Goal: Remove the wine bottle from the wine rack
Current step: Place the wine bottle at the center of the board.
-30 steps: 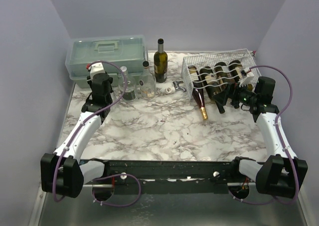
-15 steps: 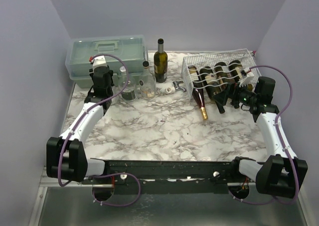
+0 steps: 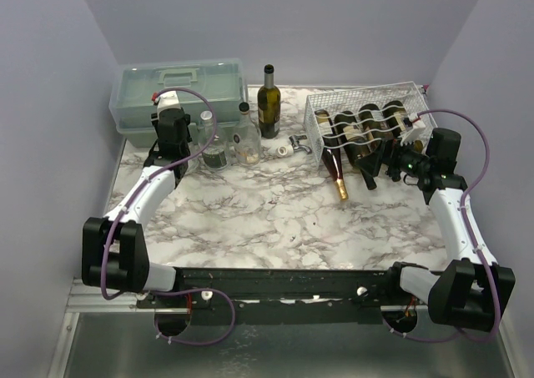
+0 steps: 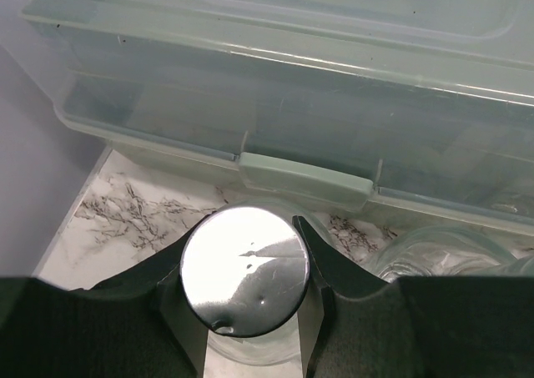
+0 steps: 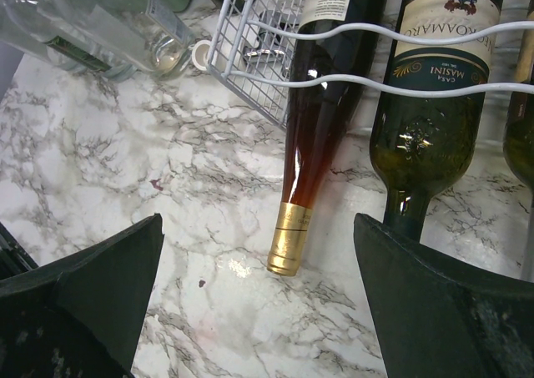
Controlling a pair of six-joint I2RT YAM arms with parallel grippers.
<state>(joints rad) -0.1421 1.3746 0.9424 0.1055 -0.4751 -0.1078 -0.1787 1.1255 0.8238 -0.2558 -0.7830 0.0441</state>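
The wine rack (image 3: 314, 119) sits far right on the worktop (image 3: 250, 211). An amber wine bottle (image 5: 310, 136) pokes its gold-capped neck out the near side, wavy wires (image 5: 400, 36) crossing above it and a dark green bottle (image 5: 421, 103) just right. The right end effector (image 3: 381, 171) gapes wide near them. Far left, against the green toolbox (image 3: 179, 84), the left end effector (image 4: 248, 232) clamps a silver-capped glass bottle.
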